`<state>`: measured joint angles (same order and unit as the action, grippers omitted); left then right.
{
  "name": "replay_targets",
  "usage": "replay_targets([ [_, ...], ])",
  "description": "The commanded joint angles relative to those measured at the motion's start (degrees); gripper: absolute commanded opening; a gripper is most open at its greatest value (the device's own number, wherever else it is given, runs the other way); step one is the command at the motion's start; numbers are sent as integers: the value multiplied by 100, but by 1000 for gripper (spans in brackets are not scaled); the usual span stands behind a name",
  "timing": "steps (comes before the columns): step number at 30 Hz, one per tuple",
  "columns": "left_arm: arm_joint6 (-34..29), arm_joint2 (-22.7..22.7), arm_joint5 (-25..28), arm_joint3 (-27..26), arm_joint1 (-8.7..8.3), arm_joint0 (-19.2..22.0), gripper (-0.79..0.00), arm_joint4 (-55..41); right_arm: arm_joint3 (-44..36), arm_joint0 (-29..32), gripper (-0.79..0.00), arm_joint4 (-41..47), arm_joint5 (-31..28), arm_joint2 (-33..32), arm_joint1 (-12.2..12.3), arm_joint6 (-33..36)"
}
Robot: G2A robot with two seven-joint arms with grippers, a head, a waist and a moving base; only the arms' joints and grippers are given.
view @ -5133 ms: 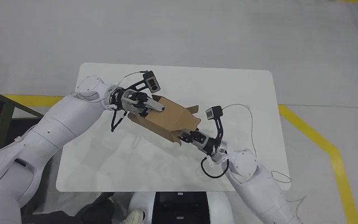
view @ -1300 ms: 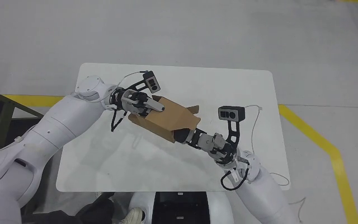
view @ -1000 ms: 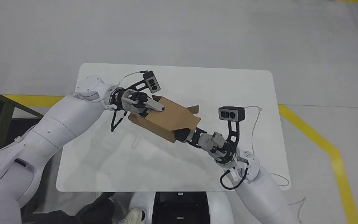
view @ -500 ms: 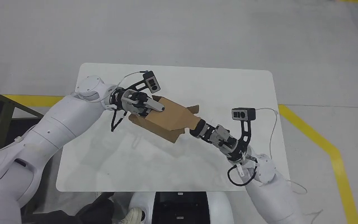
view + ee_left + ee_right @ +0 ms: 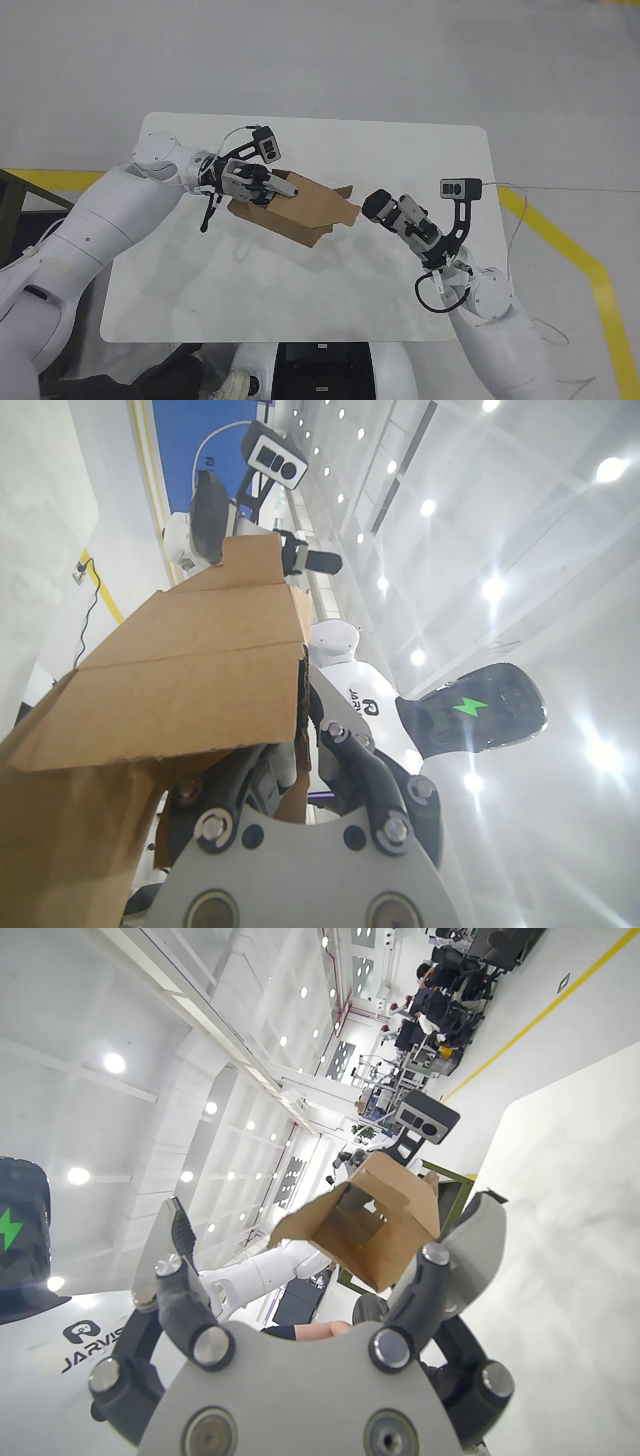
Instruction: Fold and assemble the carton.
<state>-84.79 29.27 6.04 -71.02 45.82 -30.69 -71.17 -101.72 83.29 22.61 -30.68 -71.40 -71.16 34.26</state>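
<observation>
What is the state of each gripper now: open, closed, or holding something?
Left gripper: closed, holding the carton by one end.
Right gripper: open, holding nothing, apart from the carton.

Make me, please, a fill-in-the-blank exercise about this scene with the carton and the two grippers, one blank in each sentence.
1. The left gripper is shut on one end of the brown ____.
2. The right gripper is ____, with nothing between its fingers.
3. The table has a ____ top.
Missing words: carton; open; white.
</observation>
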Motion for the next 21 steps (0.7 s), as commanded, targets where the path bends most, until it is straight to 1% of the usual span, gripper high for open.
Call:
replay_targets([
  [1, -147, 20, 53, 81, 52, 0, -785, 86, 135, -135, 0, 56, 9, 31, -8, 37],
  [4, -315, 22, 123, 203, 147, 13, -785, 246, 372, -345, 0, 180, -35, 88, -27, 73],
  [8, -322, 10, 139, 270, 266, 6, -785, 340, 751, -678, 0, 435, -134, 228, -67, 199],
  [13, -322, 34, 63, 336, 372, 6, -785, 363, 1039, -975, 0, 925, -186, 466, -111, 674],
  [17, -322, 66, 10, 392, 446, 20, -785, 346, 1120, -1050, 0, 1138, -172, 586, -125, 1009],
  [21, -322, 96, -22, 508, 515, 31, -785, 368, 1079, -986, 0, 1388, -250, 657, -130, 1300],
])
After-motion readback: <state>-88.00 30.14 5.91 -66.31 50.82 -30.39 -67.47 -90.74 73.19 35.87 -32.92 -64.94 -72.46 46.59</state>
